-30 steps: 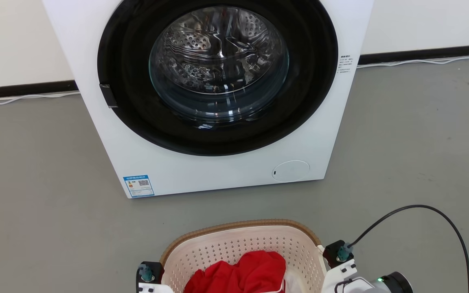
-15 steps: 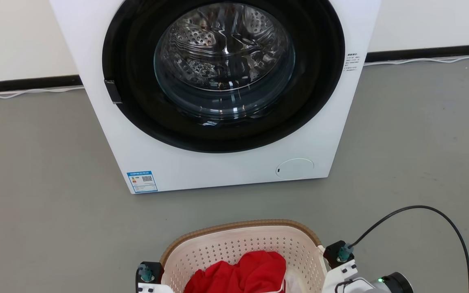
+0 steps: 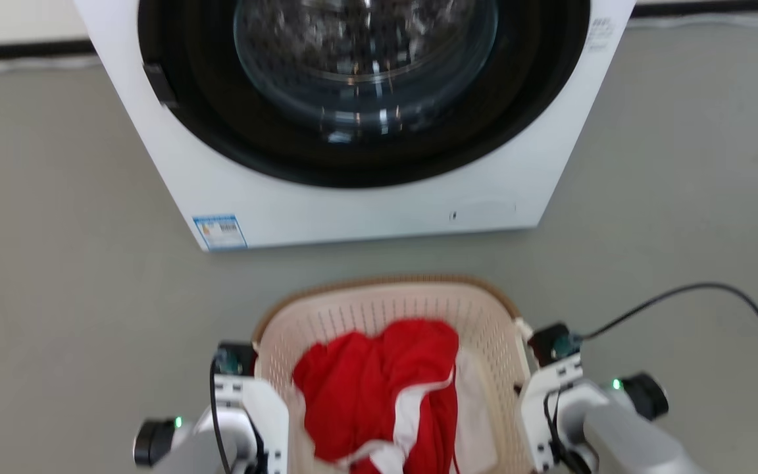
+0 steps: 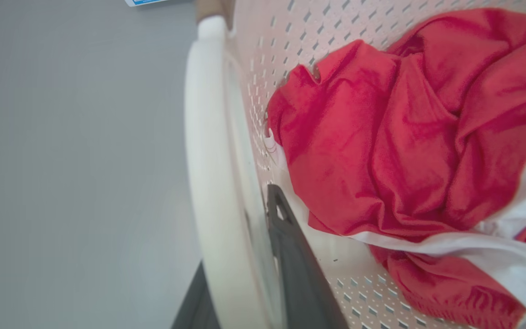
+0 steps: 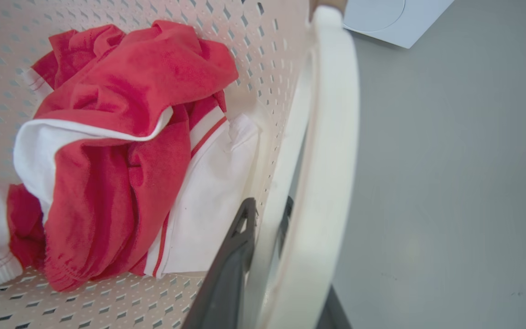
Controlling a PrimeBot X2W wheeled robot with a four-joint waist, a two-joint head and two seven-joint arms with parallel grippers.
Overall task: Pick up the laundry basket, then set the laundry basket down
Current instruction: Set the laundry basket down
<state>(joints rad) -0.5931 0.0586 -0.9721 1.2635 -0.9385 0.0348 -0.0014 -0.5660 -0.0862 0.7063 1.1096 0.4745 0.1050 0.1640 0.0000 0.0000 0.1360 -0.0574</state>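
Grey floor (image 3: 56, 296); washer (image 3: 353, 204) cut off above; left gripper (image 4: 244, 237), right gripper (image 5: 267, 210) clamp laundry basket (image 3: 385, 309) handles (image 4: 208, 137).

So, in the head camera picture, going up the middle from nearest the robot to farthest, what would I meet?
Red and white clothing → far rim of the laundry basket → strip of grey floor → white washing machine.

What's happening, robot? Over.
Both shut: left claw, right claw, on laundry basket handles. Inside, red clothes. Ahead, washer, not touching.
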